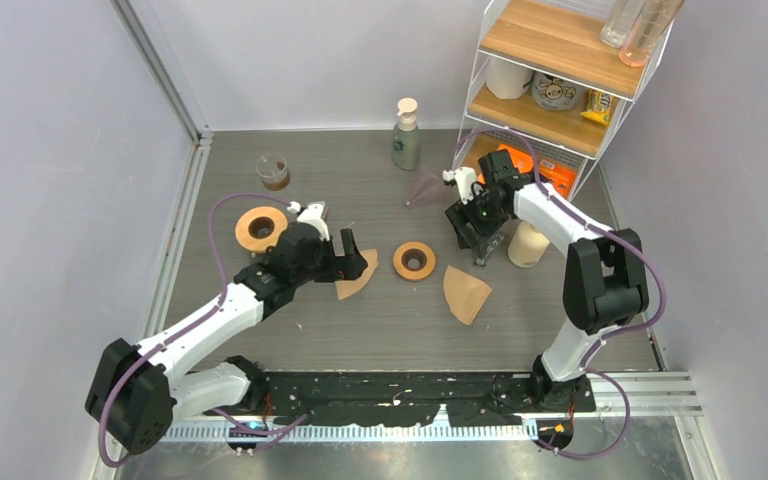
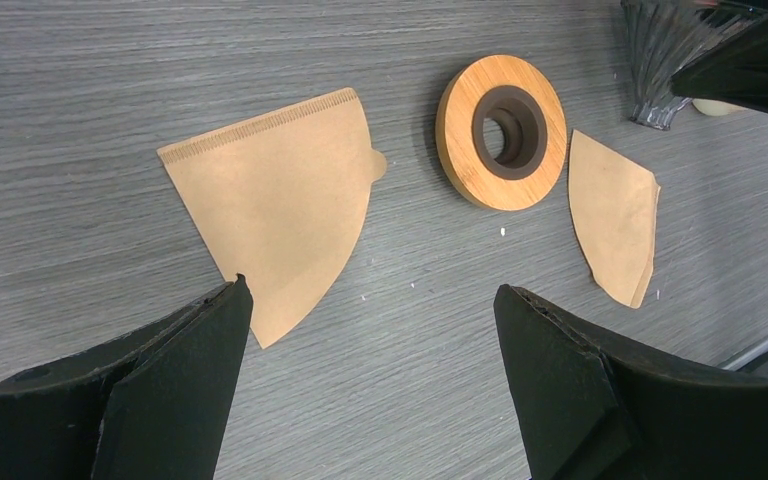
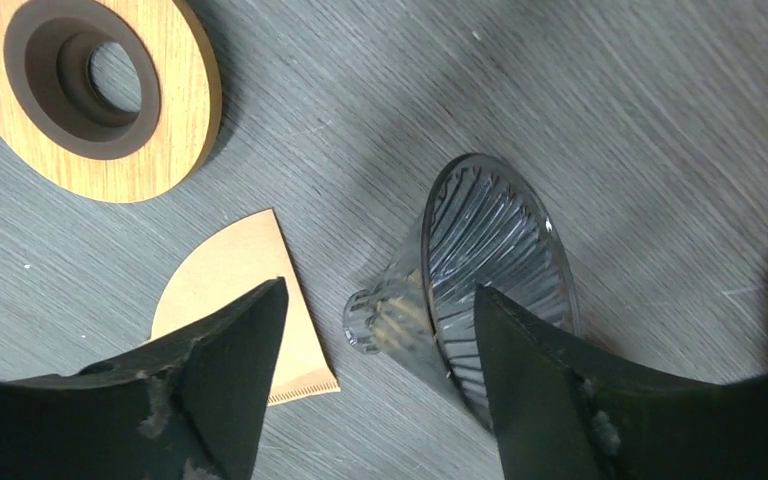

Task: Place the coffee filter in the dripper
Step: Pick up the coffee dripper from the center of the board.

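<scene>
left gripper (image 2: 370, 300): released, jaws wide, over the coffee filter (image 2: 280, 210) lying flat on the surface (image 2: 80, 80) | wooden ring (image 2: 501, 131): right of it | second filter (image 2: 615, 215): flat, farther right | dripper (image 3: 490, 240): on its side | right gripper (image 3: 380, 290): released, straddling the dripper

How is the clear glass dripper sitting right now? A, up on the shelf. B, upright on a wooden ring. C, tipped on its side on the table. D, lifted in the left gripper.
C: the right wrist view shows the dripper lying on its side on the table, with its ribbed mouth facing sideways.
</scene>
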Robot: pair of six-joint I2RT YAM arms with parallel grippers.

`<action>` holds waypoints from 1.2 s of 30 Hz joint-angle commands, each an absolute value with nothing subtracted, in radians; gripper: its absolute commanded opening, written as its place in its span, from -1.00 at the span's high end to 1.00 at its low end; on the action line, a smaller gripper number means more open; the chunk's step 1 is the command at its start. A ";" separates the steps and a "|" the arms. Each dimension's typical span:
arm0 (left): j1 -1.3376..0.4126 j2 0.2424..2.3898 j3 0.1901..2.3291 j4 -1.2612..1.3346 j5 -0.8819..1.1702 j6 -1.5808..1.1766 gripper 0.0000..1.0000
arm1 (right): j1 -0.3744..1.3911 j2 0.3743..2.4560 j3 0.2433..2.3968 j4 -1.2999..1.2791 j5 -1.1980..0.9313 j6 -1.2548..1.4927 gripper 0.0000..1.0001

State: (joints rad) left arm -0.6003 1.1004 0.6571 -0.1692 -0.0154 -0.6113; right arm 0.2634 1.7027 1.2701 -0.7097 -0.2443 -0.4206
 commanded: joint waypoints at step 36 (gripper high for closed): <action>-0.604 0.975 0.798 -0.280 0.045 -0.743 -0.98 | 0.693 1.134 0.865 -0.277 -0.471 -0.888 0.89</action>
